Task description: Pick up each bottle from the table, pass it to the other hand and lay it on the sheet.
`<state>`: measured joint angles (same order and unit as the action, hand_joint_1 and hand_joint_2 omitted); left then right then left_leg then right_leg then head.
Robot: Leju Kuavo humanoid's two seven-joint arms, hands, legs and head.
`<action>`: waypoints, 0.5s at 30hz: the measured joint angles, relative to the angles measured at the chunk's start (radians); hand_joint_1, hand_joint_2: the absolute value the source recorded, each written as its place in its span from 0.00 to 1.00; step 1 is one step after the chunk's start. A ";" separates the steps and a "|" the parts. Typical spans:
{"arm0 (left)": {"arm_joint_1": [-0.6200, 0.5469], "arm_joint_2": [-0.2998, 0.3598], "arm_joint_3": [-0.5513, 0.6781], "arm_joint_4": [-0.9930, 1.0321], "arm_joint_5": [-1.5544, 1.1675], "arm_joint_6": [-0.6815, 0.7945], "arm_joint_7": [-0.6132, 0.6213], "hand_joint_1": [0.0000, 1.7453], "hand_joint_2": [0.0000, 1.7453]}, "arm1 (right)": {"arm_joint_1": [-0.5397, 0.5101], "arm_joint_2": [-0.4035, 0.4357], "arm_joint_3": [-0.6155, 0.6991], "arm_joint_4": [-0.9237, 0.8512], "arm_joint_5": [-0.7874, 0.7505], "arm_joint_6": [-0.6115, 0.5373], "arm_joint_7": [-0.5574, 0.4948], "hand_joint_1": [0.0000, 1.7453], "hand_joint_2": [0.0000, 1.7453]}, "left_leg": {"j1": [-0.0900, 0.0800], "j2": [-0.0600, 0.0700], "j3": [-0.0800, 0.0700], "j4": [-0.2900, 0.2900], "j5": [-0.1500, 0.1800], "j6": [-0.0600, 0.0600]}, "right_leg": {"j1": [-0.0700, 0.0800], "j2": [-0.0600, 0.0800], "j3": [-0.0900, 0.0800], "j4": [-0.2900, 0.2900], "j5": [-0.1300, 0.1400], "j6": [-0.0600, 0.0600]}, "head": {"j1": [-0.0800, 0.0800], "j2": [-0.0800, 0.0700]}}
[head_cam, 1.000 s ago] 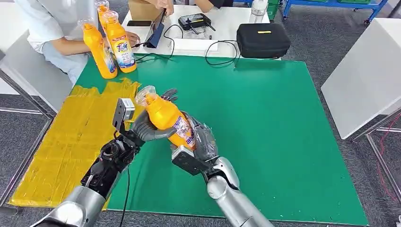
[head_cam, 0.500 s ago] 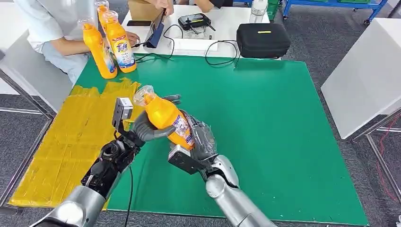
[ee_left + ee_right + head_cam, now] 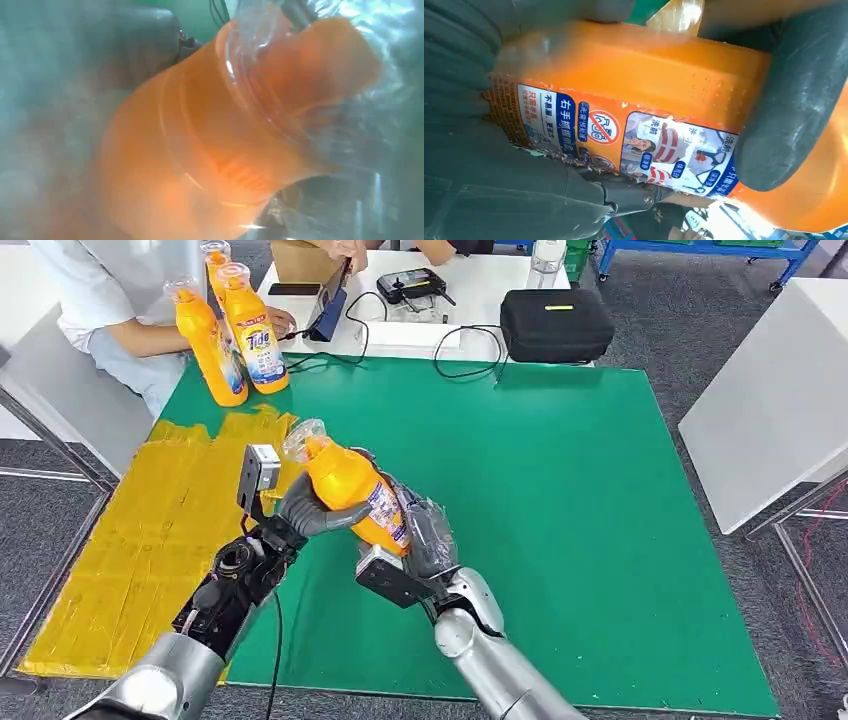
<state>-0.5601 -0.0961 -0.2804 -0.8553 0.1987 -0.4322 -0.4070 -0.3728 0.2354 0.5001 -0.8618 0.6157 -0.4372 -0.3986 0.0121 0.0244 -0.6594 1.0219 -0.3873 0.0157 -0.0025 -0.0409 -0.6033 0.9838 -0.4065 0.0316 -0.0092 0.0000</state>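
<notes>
**Passing the bottle from one hand to the other, sheet not yet reached**

Seen from the head view: orange bottle [image 3: 350,490] held tilted in the air above the green worktop [image 3: 560,520], cap end toward the yellow sheet [image 3: 150,530]. Gripped low down by the right hand [image 3: 420,535], wrapped round the upper body by the left hand [image 3: 305,510]. Both hands clenched on it, so judged as mid-handover, neither release nor lay-down done. Nothing lying on the yellow sheet. Two more orange bottles [image 3: 230,335] standing upright at the far left corner of the worktop, just beside a seated person [image 3: 110,300]; a third cap visible behind them, count beyond that hard to tell. Judged as early in the task: this bottle to be freed by the right hand, carried across and laid down, then the standing ones still to come.

Seen from the left wrist view: blurred orange neck and shoulder of the bottle [image 3: 225,130] very close to the lens, clear wrap glinting round the cap. Fingers not distinguishable here.

Seen from the right wrist view: labelled side of the bottle [image 3: 634,120] pressed against the right hand's ribbed cover [image 3: 489,165], with a thick grey thumb [image 3: 794,105] clamped across the orange body. Firm hold, not yet let go.
</notes>
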 measured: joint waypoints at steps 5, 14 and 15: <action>0.000 0.000 0.000 0.000 0.001 0.005 0.002 1.00 1.00 | 0.000 0.000 0.000 0.000 -0.003 0.000 0.000 1.00 1.00 | 0.000 0.000 0.000 0.000 0.000 0.000 | 0.000 0.000 0.000 0.000 0.000 0.000 | 0.000 0.000; 0.000 0.000 0.000 0.000 0.002 0.005 0.003 1.00 1.00 | 0.000 0.000 0.000 0.000 -0.004 0.000 0.000 0.00 1.00 | 0.000 0.000 0.000 0.000 0.000 0.000 | 0.000 0.000 0.000 0.000 0.000 0.000 | 0.000 0.000; -0.001 -0.001 0.000 0.000 0.002 0.006 0.003 1.00 1.00 | 0.001 0.000 0.000 0.000 -0.003 -0.001 -0.001 0.00 1.00 | 0.000 0.000 0.000 0.000 0.000 0.000 | 0.000 0.000 0.000 0.000 0.000 0.000 | 0.000 0.000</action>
<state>-0.5608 -0.0969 -0.2804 -0.8553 0.2003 -0.4257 -0.4044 -0.3720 0.2354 0.5001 -0.8618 0.6123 -0.4379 -0.3998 0.0121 0.0243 -0.6594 1.0219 -0.3873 0.0157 -0.0025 -0.0409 -0.6033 0.9838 -0.4065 0.0316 -0.0088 0.0000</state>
